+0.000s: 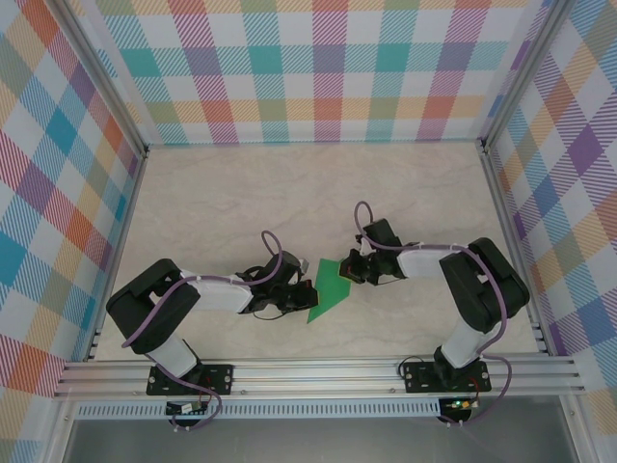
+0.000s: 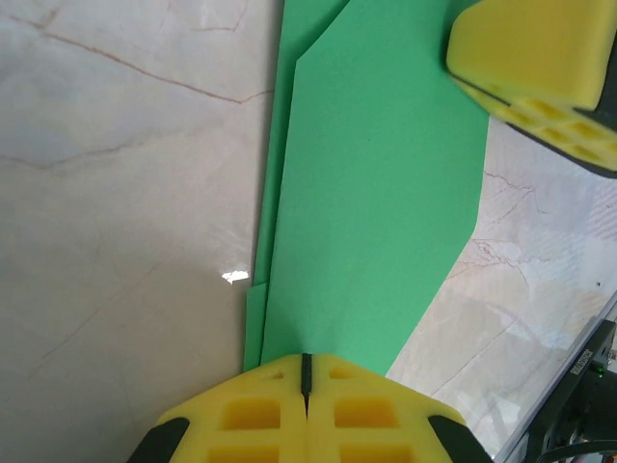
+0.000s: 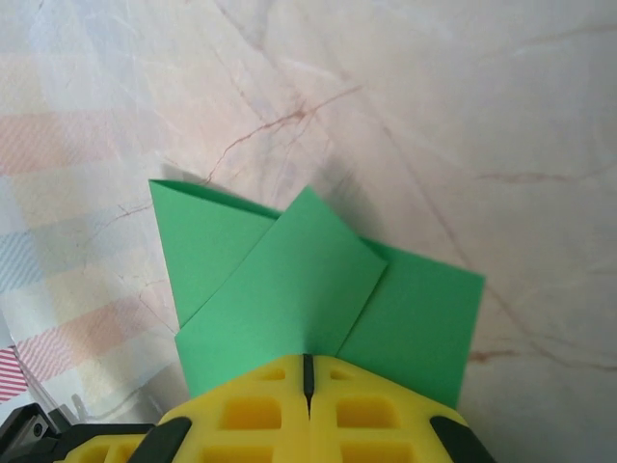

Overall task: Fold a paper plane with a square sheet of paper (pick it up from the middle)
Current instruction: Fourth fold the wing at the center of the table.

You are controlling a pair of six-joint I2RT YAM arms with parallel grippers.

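Here's the pale marbled desk [image 1: 241, 193] spread out ahead of me, boxed in by plaid walls [image 1: 318, 68] on three sides, with the aluminium rail [image 1: 318, 371] running along its near edge where both my bases are bolted. My left arm [image 1: 193, 294] reaches in from the near left corner, my right arm [image 1: 463, 275] from the near right, and the two bend toward each other over the middle of the near half.

Between them, flat on the desk and closer to the near edge than the far one, lies the green paper [image 1: 328, 289] (no plain square now: it is a smaller creased shape, layers overlapping, one narrow point aimed at the near edge).

My left gripper [image 1: 294, 289] sits at the paper's left side, my right gripper [image 1: 355, 268] at its far right corner. Both pairs of jaws are closed tight, nothing but a thin seam between the yellow pads. Down my left wrist, the green runs right up under my left fingertips [image 2: 251, 415], and a right fingertip [image 2: 525, 53] rests at its far end. Down my right wrist, a folded flap slips beneath my right fingertips [image 3: 366, 415]. Pinched or just pressed flat? I cannot tell
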